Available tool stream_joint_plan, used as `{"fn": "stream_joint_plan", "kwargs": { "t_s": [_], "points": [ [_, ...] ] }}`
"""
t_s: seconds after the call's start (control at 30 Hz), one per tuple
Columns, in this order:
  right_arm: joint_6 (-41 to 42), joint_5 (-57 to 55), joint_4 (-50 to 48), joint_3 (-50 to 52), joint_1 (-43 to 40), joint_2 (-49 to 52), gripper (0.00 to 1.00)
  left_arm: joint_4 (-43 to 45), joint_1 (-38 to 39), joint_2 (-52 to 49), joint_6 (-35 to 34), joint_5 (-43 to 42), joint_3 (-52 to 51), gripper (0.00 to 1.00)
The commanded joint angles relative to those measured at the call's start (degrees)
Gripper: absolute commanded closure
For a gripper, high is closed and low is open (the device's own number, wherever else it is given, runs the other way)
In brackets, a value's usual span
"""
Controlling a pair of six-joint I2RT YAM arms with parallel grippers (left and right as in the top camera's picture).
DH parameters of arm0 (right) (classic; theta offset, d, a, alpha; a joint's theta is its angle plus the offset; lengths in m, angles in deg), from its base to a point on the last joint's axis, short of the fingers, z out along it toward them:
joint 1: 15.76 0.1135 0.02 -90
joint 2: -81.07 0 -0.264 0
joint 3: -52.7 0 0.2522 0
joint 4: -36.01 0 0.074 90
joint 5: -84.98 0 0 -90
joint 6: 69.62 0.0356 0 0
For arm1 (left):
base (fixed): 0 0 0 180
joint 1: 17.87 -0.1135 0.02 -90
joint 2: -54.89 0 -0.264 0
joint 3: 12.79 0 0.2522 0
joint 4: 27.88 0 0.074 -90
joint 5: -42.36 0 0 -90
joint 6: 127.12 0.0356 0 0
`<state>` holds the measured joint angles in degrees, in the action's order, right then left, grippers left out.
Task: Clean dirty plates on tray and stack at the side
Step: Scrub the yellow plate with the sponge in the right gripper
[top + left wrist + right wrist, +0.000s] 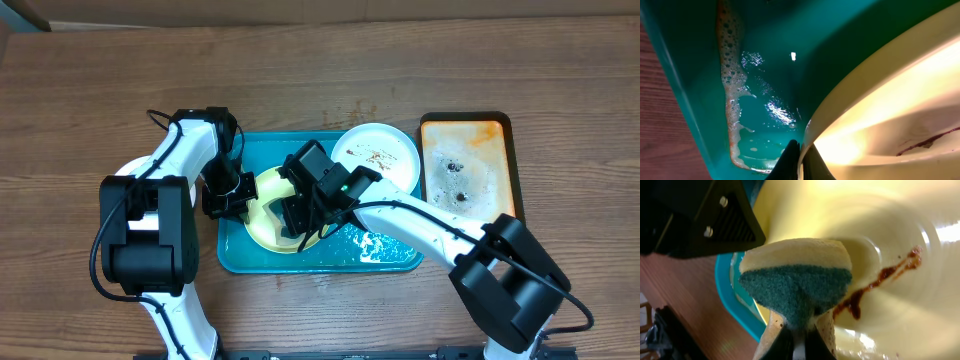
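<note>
Working on the yellow-green plate [265, 190], I judge the job to be at an early stage. The tray [232, 262] sits mid-table, nearer the front edge, with soapy water and foam [730, 80] pooled in it. The plate stands tilted inside the tray, and I hold it by the rim on the side toward the table's left edge. My left fingers [791, 162] are pinched on that rim, one on each side, propping the plate up. My right fingers [782, 349] are clamped on a sponge [797, 280], its green scouring face toward the wrist camera. The sponge is right at the plate's inner face, though I cannot tell whether it actually touches. Just beside the sponge a brown smear [875, 285] runs across the plate, so this one is not clean yet.

A white plate [385, 160] lies at the tray's corner nearest the table's back and right edges, overhanging the rim. Brown specks show on it, so I take it as unwiped. An orange tray [460, 132] marked with dark spots rests near the right edge, just beside the white plate.

A third plate shows partly hidden under my left arm, and I make out no stack of clean ones. By my reckoning, what remains is finishing this wipe, doing the white plate, and stacking them at the side.
</note>
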<state>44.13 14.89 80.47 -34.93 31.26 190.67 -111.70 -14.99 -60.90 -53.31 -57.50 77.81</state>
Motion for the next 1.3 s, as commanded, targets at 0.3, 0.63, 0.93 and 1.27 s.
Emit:
{"fn": "stream_joint_plan", "kwargs": {
  "t_s": [0.3, 0.63, 0.93, 1.27],
  "points": [
    [1.79, -4.26, -3.04, 0.07, 0.76, 5.81, 0.96, 0.24, -0.17, -0.68, -0.96, -0.26, -0.28, 0.96],
    [8.61, -24.9, 0.15, 0.55, 0.79, 7.58, 0.96, 0.07, -0.17, -0.68, -0.63, -0.24, -0.28, 0.96],
    [6.82, -34.23, -5.29, 0.52, 0.74, 7.58, 0.96, 0.02, -0.17, -0.68, -0.55, -0.24, -0.31, 0.96],
    [-4.74, -34.07, -4.92, -3.78, 0.72, 5.03, 0.96, 0.15, -0.17, -0.68, -0.55, -0.24, -0.28, 0.96]
  ]
}}
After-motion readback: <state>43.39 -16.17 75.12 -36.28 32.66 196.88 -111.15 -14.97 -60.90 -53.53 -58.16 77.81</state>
